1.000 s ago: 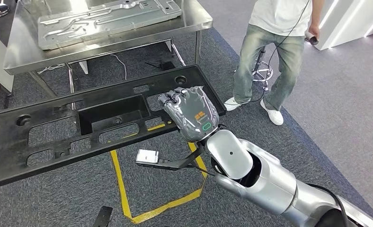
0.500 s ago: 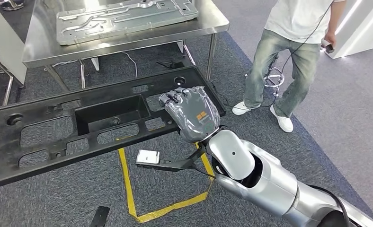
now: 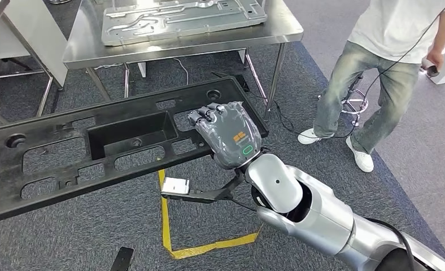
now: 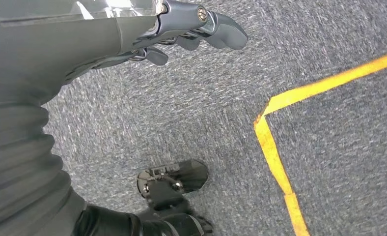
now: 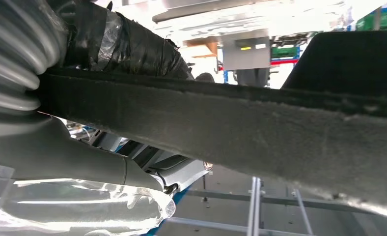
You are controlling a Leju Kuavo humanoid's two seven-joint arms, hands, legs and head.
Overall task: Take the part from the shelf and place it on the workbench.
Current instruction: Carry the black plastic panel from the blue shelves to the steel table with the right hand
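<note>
The part is a long black plastic panel (image 3: pixel 96 147) with several cut-outs and a deep recess, held level above the carpet in the head view. My right hand (image 3: pixel 228 134) grips its near edge close to the right end, fingers curled over the rim. In the right wrist view the panel's edge (image 5: pixel 240 123) runs across the picture, with the thumb (image 5: pixel 73 157) under it. The steel workbench (image 3: pixel 276 35) stands behind the panel. My left hand (image 4: pixel 147 37) hangs over the carpet with its fingers loosely apart and nothing in them.
A grey stamped metal sheet (image 3: pixel 180 17) covers much of the workbench top. A person (image 3: pixel 378 73) in jeans stands right of the bench, holding a cabled controller. Yellow tape (image 3: pixel 166 226) marks the carpet below the panel. A pale table (image 3: pixel 22 28) stands at the far left.
The whole picture has shifted: workbench and person now sit further right, so the camera has turned. My right hand keeps the same hold on the panel.
</note>
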